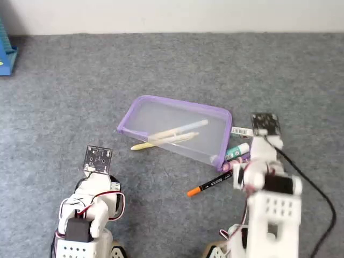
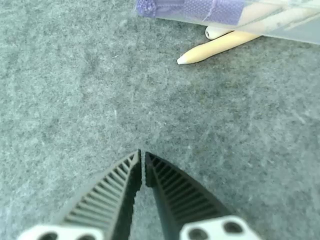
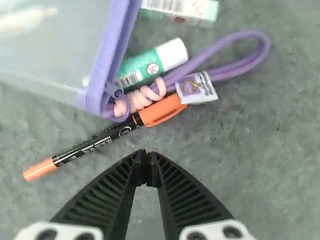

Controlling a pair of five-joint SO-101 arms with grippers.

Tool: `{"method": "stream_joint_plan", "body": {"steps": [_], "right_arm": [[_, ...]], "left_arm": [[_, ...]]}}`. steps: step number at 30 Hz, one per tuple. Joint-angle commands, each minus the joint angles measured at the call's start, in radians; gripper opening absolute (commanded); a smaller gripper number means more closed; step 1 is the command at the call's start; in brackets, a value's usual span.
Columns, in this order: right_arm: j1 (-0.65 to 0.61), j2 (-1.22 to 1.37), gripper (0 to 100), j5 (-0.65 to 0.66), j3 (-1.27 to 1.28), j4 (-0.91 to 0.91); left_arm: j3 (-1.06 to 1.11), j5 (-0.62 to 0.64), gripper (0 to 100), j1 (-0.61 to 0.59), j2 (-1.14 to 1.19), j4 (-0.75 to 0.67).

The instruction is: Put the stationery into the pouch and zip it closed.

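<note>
A clear pouch [image 1: 177,129] with purple trim lies mid-table, and two pale pens [image 1: 166,138] stick out of its near-left side. A black marker with orange ends [image 1: 209,185] lies near the pouch's right corner, beside a green and white glue stick [image 1: 237,151] and a purple cord [image 3: 235,60]. My right gripper [image 3: 146,161] is shut and empty, just short of the marker [image 3: 100,144]. My left gripper [image 2: 141,162] is shut and empty over bare carpet, a short way from the yellow pen tip [image 2: 210,50] and pouch edge [image 2: 200,9].
Grey carpet [image 1: 177,64] covers the table. A small box with a barcode [image 1: 242,131] lies behind the glue stick. A blue object [image 1: 6,54] sits at the far left edge. Open carpet lies between the two arms.
</note>
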Motion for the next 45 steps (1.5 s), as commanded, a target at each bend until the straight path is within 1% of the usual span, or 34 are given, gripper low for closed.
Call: {"method": "stream_joint_plan", "body": {"steps": [1,4,9,14,16,18,22,28,30,32,35,38,41,43,45], "right_arm": [[-0.001,0.275,1.1,0.089,-0.126,-0.071],[-0.001,0.443,0.9,0.087,-0.195,-0.116],[-0.022,0.691,0.9,0.089,-0.364,-0.114],[-0.193,0.858,0.9,0.087,-0.488,-0.042],[-0.266,0.880,0.9,0.066,-0.542,-0.001],[-0.331,0.883,0.9,-0.002,-0.594,0.018],[-0.418,0.888,0.9,-0.094,-0.694,0.018],[-0.484,0.886,0.9,-0.103,-0.792,0.033],[-0.487,0.883,1.1,-0.097,-0.810,0.088],[-0.484,0.885,1.1,-0.038,-0.841,0.194],[-0.452,0.888,1.2,0.161,-0.876,0.352],[-0.383,0.883,1.2,0.342,-0.887,0.426],[-0.302,0.892,1.2,0.370,-0.885,0.409],[-0.259,0.894,1.2,0.371,-0.881,0.349],[-0.243,0.894,1.2,0.371,-0.881,0.288]], "left_arm": [[-0.010,-0.009,1,-0.002,-0.015,0.003],[-0.010,-0.009,1,-0.002,-0.015,0.003],[-0.010,-0.009,1,-0.002,-0.015,0.003],[-0.010,-0.009,1,-0.002,-0.015,0.003],[-0.010,-0.009,1,-0.002,-0.015,0.003],[-0.010,-0.009,1,-0.002,-0.015,0.003],[-0.010,-0.009,1,-0.002,-0.015,0.003],[-0.010,-0.009,1,-0.002,-0.015,0.003],[-0.010,-0.009,1,-0.002,-0.015,0.003],[-0.010,-0.009,1,-0.002,-0.015,0.003],[-0.010,-0.009,1,-0.002,-0.015,0.003],[-0.010,-0.009,1,-0.002,-0.015,0.003],[-0.010,-0.009,1,-0.002,-0.015,0.003],[-0.010,-0.009,1,-0.002,-0.015,0.003],[-0.010,-0.009,1,-0.002,-0.015,0.003]]}}
